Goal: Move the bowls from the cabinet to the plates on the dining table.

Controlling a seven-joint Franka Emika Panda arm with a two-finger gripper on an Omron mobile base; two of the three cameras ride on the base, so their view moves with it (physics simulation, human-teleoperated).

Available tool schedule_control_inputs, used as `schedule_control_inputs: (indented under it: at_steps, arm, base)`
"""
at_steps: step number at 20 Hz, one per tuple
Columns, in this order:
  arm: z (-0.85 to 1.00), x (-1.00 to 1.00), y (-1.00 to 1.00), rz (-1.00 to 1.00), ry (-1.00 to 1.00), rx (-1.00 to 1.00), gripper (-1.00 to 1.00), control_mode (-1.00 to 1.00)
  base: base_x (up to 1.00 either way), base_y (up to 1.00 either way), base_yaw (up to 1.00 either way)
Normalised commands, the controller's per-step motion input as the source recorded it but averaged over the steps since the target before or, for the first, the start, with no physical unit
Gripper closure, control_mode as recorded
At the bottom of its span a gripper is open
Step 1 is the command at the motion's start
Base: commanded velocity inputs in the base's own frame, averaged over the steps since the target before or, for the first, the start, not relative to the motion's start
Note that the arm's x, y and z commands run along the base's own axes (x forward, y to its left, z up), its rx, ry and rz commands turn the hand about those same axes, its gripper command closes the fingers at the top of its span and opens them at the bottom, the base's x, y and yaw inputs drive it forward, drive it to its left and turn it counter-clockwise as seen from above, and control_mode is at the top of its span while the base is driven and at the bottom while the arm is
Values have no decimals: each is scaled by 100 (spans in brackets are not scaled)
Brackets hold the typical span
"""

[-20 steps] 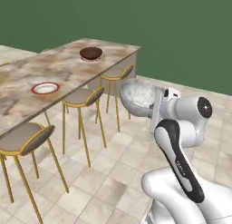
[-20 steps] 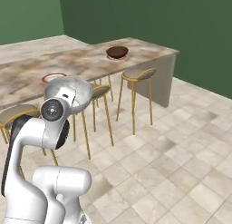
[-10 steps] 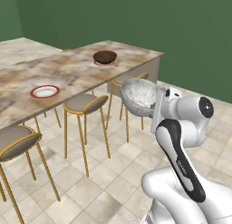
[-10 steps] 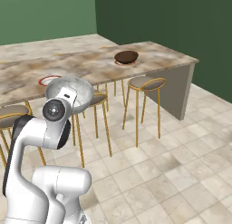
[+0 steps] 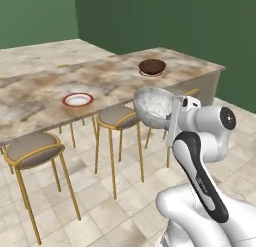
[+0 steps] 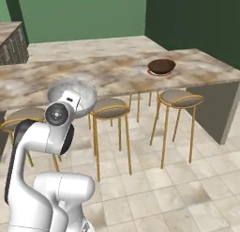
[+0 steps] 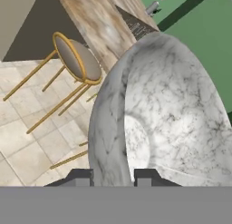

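Pale marbled stone-look bowl (image 5: 154, 107) pinched by rim in tool (image 7: 113, 175), tilted; may slip before reaching empty red-rimmed white plate (image 5: 78, 99) on desk (image 5: 45, 86).

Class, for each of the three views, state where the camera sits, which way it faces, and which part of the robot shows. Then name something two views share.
Left base view: behind the arm's left, facing the dining table; arm at lower right.
Right base view: behind its right, same table; arm at lower left.
Hand view: on the hand, along the gripper, whose fingertips clasp the marbled bowl's rim.
Shared: both base views show the brown bowl on its plate.
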Motion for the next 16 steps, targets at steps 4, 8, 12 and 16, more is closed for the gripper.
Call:
schedule_control_inputs:
  at_steps: [4, 8, 12, 16]
  arm:
    - [0, 0, 0, 0, 0, 0, 100, 100]
    - [0, 0, 0, 0, 0, 0, 100, 100]
    - [0, 0, 0, 0, 0, 0, 100, 100]
    - [0, 0, 0, 0, 0, 0, 100, 100]
  base:
    - [51, 0, 27]
    - [45, -6, 14]
    - [28, -42, 19]
    - [21, -45, 28]
